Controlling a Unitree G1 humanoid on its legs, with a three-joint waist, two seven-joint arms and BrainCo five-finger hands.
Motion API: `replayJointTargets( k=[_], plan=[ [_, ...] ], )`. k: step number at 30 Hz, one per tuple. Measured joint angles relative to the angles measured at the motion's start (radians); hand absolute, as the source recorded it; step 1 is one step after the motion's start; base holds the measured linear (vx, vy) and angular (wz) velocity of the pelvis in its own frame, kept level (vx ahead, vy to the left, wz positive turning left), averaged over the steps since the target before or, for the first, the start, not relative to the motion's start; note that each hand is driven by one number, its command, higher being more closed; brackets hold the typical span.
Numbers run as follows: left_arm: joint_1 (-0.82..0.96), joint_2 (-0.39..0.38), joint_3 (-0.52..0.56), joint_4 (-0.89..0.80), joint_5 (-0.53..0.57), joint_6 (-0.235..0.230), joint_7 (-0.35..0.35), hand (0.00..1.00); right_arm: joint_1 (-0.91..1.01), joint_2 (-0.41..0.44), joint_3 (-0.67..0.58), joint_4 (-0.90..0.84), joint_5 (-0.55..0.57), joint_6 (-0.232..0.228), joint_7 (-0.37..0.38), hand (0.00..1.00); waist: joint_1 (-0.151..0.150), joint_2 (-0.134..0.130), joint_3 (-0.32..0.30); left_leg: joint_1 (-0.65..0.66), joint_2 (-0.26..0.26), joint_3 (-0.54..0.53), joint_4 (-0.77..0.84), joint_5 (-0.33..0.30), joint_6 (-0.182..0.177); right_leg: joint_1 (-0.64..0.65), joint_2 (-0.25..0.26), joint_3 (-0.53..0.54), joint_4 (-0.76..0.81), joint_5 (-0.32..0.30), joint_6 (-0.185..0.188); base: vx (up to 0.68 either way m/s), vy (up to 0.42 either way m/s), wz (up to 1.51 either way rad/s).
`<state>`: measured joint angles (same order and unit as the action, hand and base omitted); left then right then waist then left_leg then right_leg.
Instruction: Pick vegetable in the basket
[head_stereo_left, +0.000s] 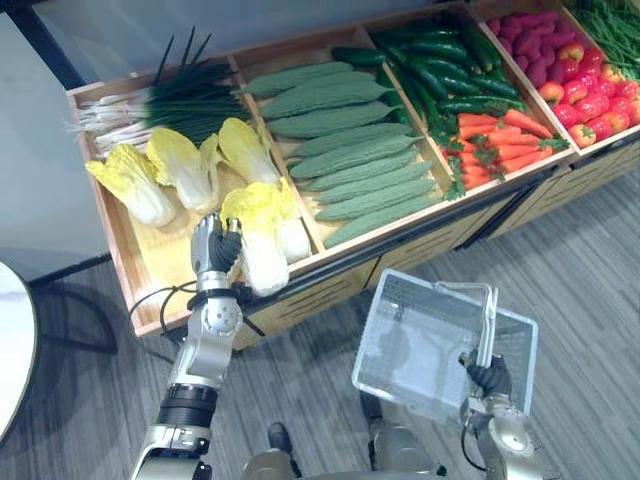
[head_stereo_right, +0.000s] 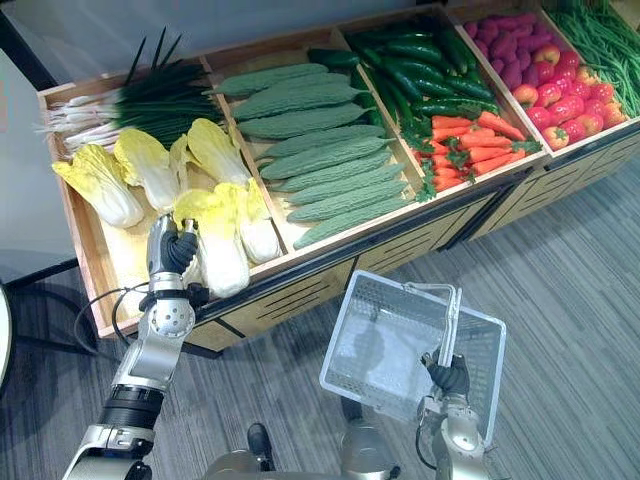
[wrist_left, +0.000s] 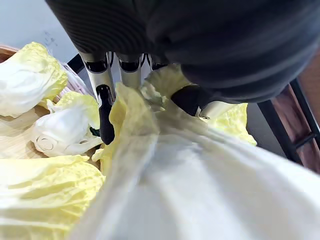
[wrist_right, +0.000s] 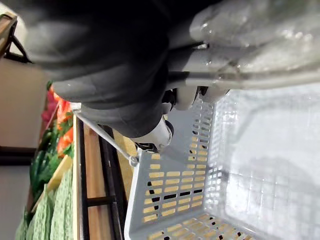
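Observation:
A napa cabbage lies at the front of the wooden bin's left compartment, leafy end pointing away from me. My left hand rests against its left side. In the left wrist view the cabbage runs between the straight fingers and the thumb, which touches its leaves. The hand is open. My right hand is shut on the handle of a grey plastic basket, held tilted and empty below the shelf. The basket's mesh wall shows past that hand.
Four more cabbages and spring onions share the left compartment. To the right lie bitter gourds, cucumbers, carrots, red apples and green beans. The shelf's front edge stands between hand and basket.

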<state>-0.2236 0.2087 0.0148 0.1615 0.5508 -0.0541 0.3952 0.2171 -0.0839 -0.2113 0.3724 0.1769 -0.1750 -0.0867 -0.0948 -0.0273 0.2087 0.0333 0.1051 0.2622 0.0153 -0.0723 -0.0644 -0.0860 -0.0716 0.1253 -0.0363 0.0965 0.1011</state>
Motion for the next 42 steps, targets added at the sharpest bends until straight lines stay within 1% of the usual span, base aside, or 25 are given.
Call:
replayJointTargets(
  k=[2, 7, 9, 10, 15, 16, 17, 18, 19, 20, 21, 22, 23, 24, 25, 26, 27, 30, 31, 33, 34, 36, 37, 39, 42],
  plan=[
    [0.046, -0.011, 0.029, -0.004, -0.001, 0.0, 0.002, 1.0, 0.039, 0.001, -0.007, 0.002, -0.002, 0.017, 0.002, 1.0, -0.001, 0.0, -0.03, 0.0, -0.001, -0.011, -0.001, 0.0, 0.0, 0.003, -0.002, -0.012, 0.0, -0.001, 0.0, 0.0, -0.025, 0.11],
    [0.053, -0.013, 0.035, -0.006, -0.012, 0.0, 0.004, 1.0, 0.045, 0.001, -0.017, 0.002, -0.002, 0.024, 0.001, 1.0, 0.001, -0.001, -0.05, 0.0, -0.001, -0.013, -0.001, 0.0, 0.0, 0.005, -0.002, -0.014, -0.002, -0.001, 0.0, 0.0, -0.006, 0.02],
    [0.1, -0.044, 0.039, -0.079, -0.103, -0.012, 0.004, 1.0, 0.039, 0.001, -0.022, 0.002, -0.004, 0.024, -0.004, 1.0, 0.001, -0.001, -0.051, 0.014, -0.001, -0.003, -0.004, 0.0, 0.0, 0.011, 0.0, -0.003, -0.002, -0.001, 0.0, -0.04, 0.001, -1.01],
    [0.233, -0.129, 0.016, -0.231, -0.208, -0.087, -0.002, 1.0, 0.007, 0.001, -0.058, 0.0, -0.03, 0.026, -0.048, 1.0, -0.008, 0.015, -0.061, 0.028, 0.024, 0.106, 0.147, -0.131, -0.003, -0.022, 0.041, 0.157, 0.033, 0.001, 0.004, -0.06, 0.02, -1.89],
    [0.247, -0.132, 0.024, -0.259, -0.211, -0.087, -0.001, 1.0, 0.015, 0.003, -0.064, -0.004, -0.034, 0.033, -0.062, 1.0, -0.001, 0.015, -0.061, 0.015, 0.025, 0.106, 0.18, -0.148, 0.0, -0.026, 0.039, 0.16, 0.037, 0.002, 0.005, -0.02, 0.007, -0.4],
    [0.261, -0.145, 0.03, -0.294, -0.221, -0.086, 0.002, 1.0, 0.008, 0.004, -0.062, -0.02, -0.043, 0.042, -0.063, 1.0, 0.004, 0.02, -0.059, 0.017, 0.034, 0.138, 0.198, -0.16, 0.002, -0.048, 0.055, 0.151, 0.041, 0.02, 0.005, -0.03, 0.022, -0.93],
    [0.286, -0.153, 0.044, -0.339, -0.238, -0.085, 0.017, 1.0, -0.017, 0.01, -0.049, -0.048, -0.05, 0.058, -0.065, 1.0, 0.016, 0.032, -0.058, 0.025, 0.063, 0.209, 0.211, -0.174, -0.003, -0.069, 0.09, 0.069, 0.024, 0.084, -0.046, -0.02, 0.024, -1.93],
    [0.297, -0.145, 0.038, -0.391, -0.247, -0.088, 0.02, 1.0, -0.033, 0.029, -0.006, -0.118, -0.053, 0.064, -0.071, 1.0, 0.035, 0.048, -0.052, 0.056, 0.1, 0.344, 0.195, -0.178, -0.009, -0.061, 0.094, -0.217, -0.021, 0.098, -0.184, -0.01, 0.008, -2.25],
    [0.293, -0.15, 0.027, -0.4, -0.248, -0.099, 0.018, 1.0, -0.041, 0.036, 0.019, -0.158, -0.054, 0.063, -0.076, 1.0, 0.052, 0.036, -0.051, 0.089, 0.097, 0.406, 0.183, -0.178, -0.01, -0.07, 0.081, -0.4, 0.02, 0.027, -0.218, 0.01, -0.022, -2.82],
    [0.306, -0.17, -0.015, -0.399, -0.258, -0.113, 0.007, 1.0, -0.079, 0.044, 0.065, -0.2, -0.064, 0.063, -0.082, 1.0, 0.051, 0.062, -0.037, 0.144, 0.108, 0.519, 0.203, -0.179, -0.028, -0.077, 0.045, -0.562, 0.116, -0.042, -0.208, 0.03, -0.076, -2.87],
    [0.31, -0.167, -0.074, -0.376, -0.27, -0.126, -0.028, 1.0, -0.097, 0.059, 0.12, -0.223, -0.065, 0.05, -0.08, 1.0, 0.053, 0.064, -0.035, 0.145, 0.172, 0.538, 0.377, -0.209, -0.018, -0.077, 0.062, -0.512, 0.159, -0.065, -0.174, 0.07, -0.147, -2.96],
    [0.306, -0.167, -0.125, -0.352, -0.277, -0.127, -0.048, 1.0, -0.099, 0.06, 0.155, -0.246, -0.059, 0.044, -0.079, 1.0, 0.056, 0.069, -0.034, 0.106, 0.238, 0.503, 0.558, -0.214, 0.055, -0.074, 0.078, -0.459, 0.176, -0.077, -0.184, 0.07, -0.156, -2.1],
    [0.302, -0.167, -0.153, -0.338, -0.279, -0.128, -0.057, 1.0, -0.101, 0.057, 0.17, -0.262, -0.056, 0.041, -0.078, 1.0, 0.054, 0.073, -0.033, 0.074, 0.271, 0.469, 0.669, -0.196, 0.146, -0.073, 0.088, -0.439, 0.186, -0.081, -0.188, 0.09, -0.156, -1.73],
    [0.289, -0.174, -0.208, -0.313, -0.282, -0.128, -0.071, 1.0, -0.102, 0.048, 0.187, -0.294, -0.041, 0.038, -0.077, 1.0, 0.052, 0.079, -0.029, 0.016, 0.305, 0.39, 0.822, -0.102, 0.279, -0.06, 0.11, -0.396, 0.19, -0.092, -0.197, 0.12, -0.076, -1.74],
    [0.281, -0.195, -0.232, -0.292, -0.283, -0.128, -0.078, 1.0, -0.103, 0.038, 0.207, -0.321, -0.03, 0.036, -0.074, 1.0, 0.054, 0.083, -0.027, -0.031, 0.28, 0.262, 0.905, -0.007, 0.225, -0.042, 0.127, -0.346, 0.176, -0.1, -0.204, 0.15, -0.055, -1.67],
    [0.28, -0.202, -0.239, -0.287, -0.283, -0.129, -0.081, 1.0, -0.105, 0.034, 0.222, -0.329, -0.029, 0.032, -0.074, 1.0, 0.056, 0.082, -0.026, -0.052, 0.262, 0.202, 0.923, -0.033, 0.179, -0.04, 0.132, -0.323, 0.177, -0.1, -0.207, 0.22, -0.013, -1.51],
    [0.272, -0.203, -0.251, -0.284, -0.283, -0.129, -0.089, 1.0, -0.116, 0.033, 0.229, -0.343, -0.02, 0.027, -0.073, 1.0, 0.056, 0.081, -0.023, -0.12, 0.209, 0.069, 0.924, -0.119, 0.098, -0.037, 0.14, -0.275, 0.181, -0.102, -0.211, 0.19, -0.008, -0.99],
    [0.276, -0.203, -0.251, -0.277, -0.282, -0.129, -0.088, 1.0, -0.136, 0.033, 0.25, -0.358, -0.02, 0.025, -0.08, 1.0, 0.072, 0.076, -0.007, -0.166, 0.116, -0.075, 0.803, -0.194, 0.044, 0.004, 0.14, -0.205, 0.191, -0.107, -0.218, 0.21, 0.023, -0.85],
    [0.278, -0.204, -0.254, -0.276, -0.282, -0.129, -0.087, 1.0, -0.143, 0.03, 0.268, -0.358, -0.02, 0.025, -0.085, 1.0, 0.088, 0.079, -0.008, -0.168, 0.061, -0.159, 0.7, -0.209, 0.018, 0.026, 0.14, -0.17, 0.194, -0.114, -0.225, 0.17, 0.076, -0.8],
    [0.276, -0.206, -0.26, -0.277, -0.282, -0.131, -0.085, 1.0, -0.15, 0.015, 0.303, -0.358, -0.022, 0.025, -0.085, 1.0, 0.106, 0.088, -0.01, -0.168, -0.014, -0.271, 0.547, -0.213, 0.001, 0.046, 0.142, -0.121, 0.199, -0.116, -0.21, 0.24, 0.142, -0.91],
    [0.276, -0.206, -0.27, -0.277, -0.282, -0.13, -0.084, 1.0, -0.159, 0.011, 0.311, -0.358, -0.022, 0.026, -0.085, 1.0, 0.11, 0.097, -0.015, -0.166, -0.066, -0.358, 0.408, -0.191, -0.027, 0.054, 0.148, -0.079, 0.202, -0.123, -0.193, 0.26, 0.178, -0.86],
    [0.275, -0.206, -0.283, -0.277, -0.282, -0.13, -0.085, 1.0, -0.163, 0.009, 0.317, -0.358, -0.022, 0.026, -0.085, 1.0, 0.11, 0.113, -0.022, -0.155, -0.072, -0.375, 0.327, -0.133, -0.014, 0.054, 0.165, -0.053, 0.21, -0.133, -0.177, 0.19, 0.161, -0.64],
    [0.274, -0.206, -0.294, -0.273, -0.281, -0.131, -0.086, 1.0, -0.163, 0.006, 0.316, -0.355, -0.022, 0.026, -0.085, 1.0, 0.11, 0.123, -0.028, -0.145, -0.069, -0.372, 0.308, -0.064, 0.034, 0.058, 0.178, -0.036, 0.215, -0.14, -0.167, 0.2, 0.199, -0.55],
    [0.252, -0.193, -0.33, -0.228, -0.273, -0.129, -0.09, 1.0, -0.159, 0.016, 0.311, -0.367, -0.017, 0.026, -0.085, 1.0, 0.099, 0.107, -0.033, -0.099, -0.094, -0.341, 0.253, -0.05, 0.053, 0.073, 0.147, -0.013, 0.217, -0.156, -0.136, 0.2, 0.199, -0.32],
    [0.221, -0.188, -0.362, -0.187, -0.258, -0.127, -0.09, 1.0, -0.159, 0.017, 0.31, -0.369, 0.011, 0.026, -0.079, 1.0, 0.083, 0.103, -0.04, -0.047, -0.133, -0.338, 0.16, -0.008, 0.081, 0.085, 0.103, -0.009, 0.214, -0.175, -0.107, 0.12, 0.167, 0.14]
  ],
)
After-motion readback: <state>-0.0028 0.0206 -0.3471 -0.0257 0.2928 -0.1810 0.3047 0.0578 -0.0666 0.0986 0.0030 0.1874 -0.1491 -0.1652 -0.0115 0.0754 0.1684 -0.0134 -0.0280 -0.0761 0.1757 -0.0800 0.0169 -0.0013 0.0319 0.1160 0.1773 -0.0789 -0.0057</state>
